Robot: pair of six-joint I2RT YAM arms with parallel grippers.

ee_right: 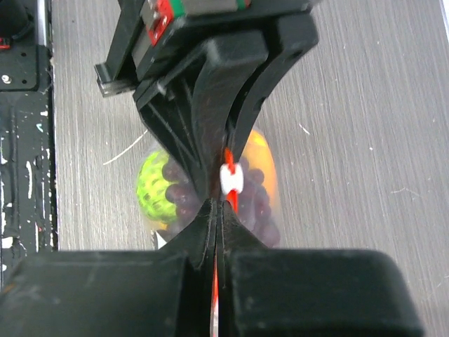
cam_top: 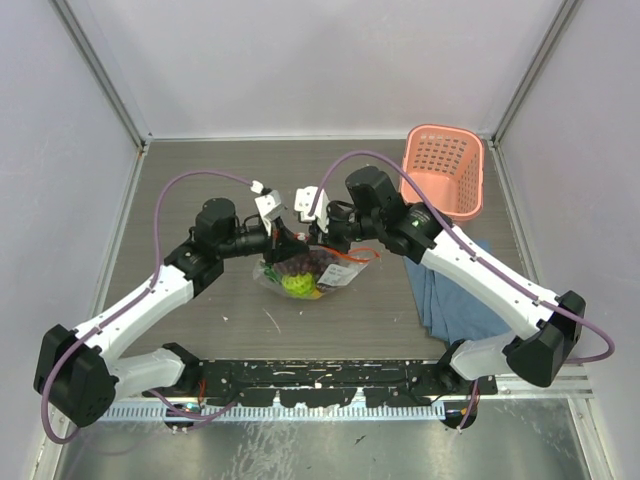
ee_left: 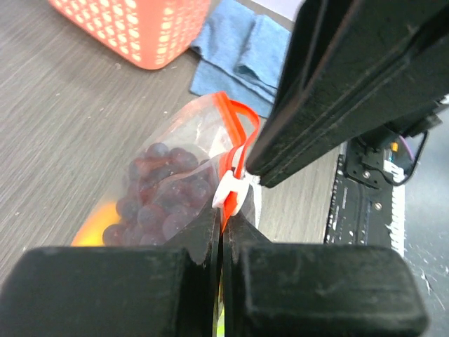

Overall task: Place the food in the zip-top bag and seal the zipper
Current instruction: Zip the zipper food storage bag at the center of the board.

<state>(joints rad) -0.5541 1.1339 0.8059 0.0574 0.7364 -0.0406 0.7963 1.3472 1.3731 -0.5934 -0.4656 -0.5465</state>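
White shells and black joints showed on the left arm (cam_top: pixel 150 290) and the right arm (cam_top: pixel 480 275) alike. A mauve cable (cam_top: pixel 190 185) arced off each one. The bases (cam_top: pixel 75 385) were chunky black blocks, the fingers (ee_right: pixel 210 126) tapered to black wedges, and the left gripper (cam_top: pixel 287 243) carried a small red-and-green marking (ee_right: pixel 165 10).

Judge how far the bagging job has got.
Done: grapes, green fruit and orange fruit lie inside the bag. In hand: left pincer and right pincer are shut on the zipper beside its white slider. To do: the zipper beyond the slider looks parted, so sealing seems unfinished.
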